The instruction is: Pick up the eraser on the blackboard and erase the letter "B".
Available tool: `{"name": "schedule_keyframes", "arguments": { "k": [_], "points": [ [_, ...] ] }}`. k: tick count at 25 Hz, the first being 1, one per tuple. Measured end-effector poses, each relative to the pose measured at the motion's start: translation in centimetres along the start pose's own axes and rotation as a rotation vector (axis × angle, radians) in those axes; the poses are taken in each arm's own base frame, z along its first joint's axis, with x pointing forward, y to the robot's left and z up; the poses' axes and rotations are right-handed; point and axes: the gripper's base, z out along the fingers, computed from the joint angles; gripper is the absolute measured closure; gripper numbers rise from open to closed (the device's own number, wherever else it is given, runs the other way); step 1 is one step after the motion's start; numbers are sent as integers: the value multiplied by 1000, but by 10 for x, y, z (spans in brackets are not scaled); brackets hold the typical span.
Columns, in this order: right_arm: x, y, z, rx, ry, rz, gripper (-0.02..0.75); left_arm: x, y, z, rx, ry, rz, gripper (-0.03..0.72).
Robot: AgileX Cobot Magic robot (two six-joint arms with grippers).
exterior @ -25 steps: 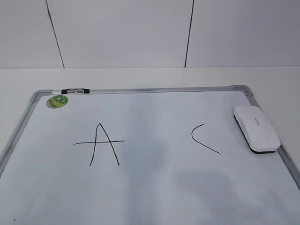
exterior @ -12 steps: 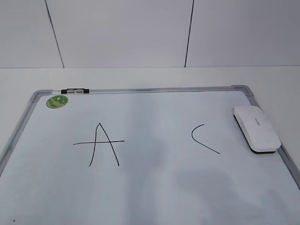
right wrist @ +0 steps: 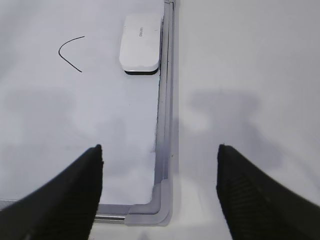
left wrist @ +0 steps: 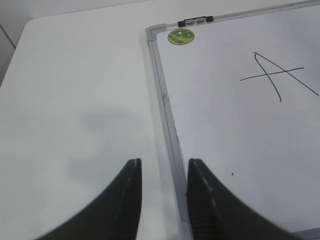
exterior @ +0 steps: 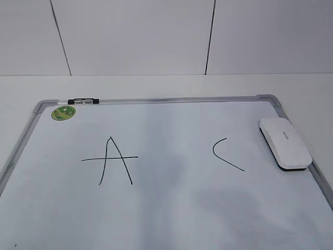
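Where it lies flat, white oblong eraser [exterior: 285, 142], rounded corners, dark underside

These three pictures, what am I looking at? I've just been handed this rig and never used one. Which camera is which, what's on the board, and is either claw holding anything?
It is a two-armed robot; each arm ends in a two-fingered gripper with a camera on its wrist.

The exterior view looks down at a slant on the blackboard, really a white board in a grey frame. On it: an "A", a "C", a green sticker, and the white eraser by the right edge. No "B" shows between the letters.

The left wrist view shows the left gripper over the board's left frame, jaws apart and empty. The right wrist view shows the right gripper above the near right corner, jaws wide and empty, with the eraser ahead of it.
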Motion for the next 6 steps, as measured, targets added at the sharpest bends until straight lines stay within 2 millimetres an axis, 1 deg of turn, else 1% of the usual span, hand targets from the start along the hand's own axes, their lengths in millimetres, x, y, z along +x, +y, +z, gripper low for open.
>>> {"name": "schedule_keyframes", "arguments": {
  "k": [6],
  "points": [
    [0,0,0,0,0,0,169,0,0,0,0,0,0,454]
  ]
}}
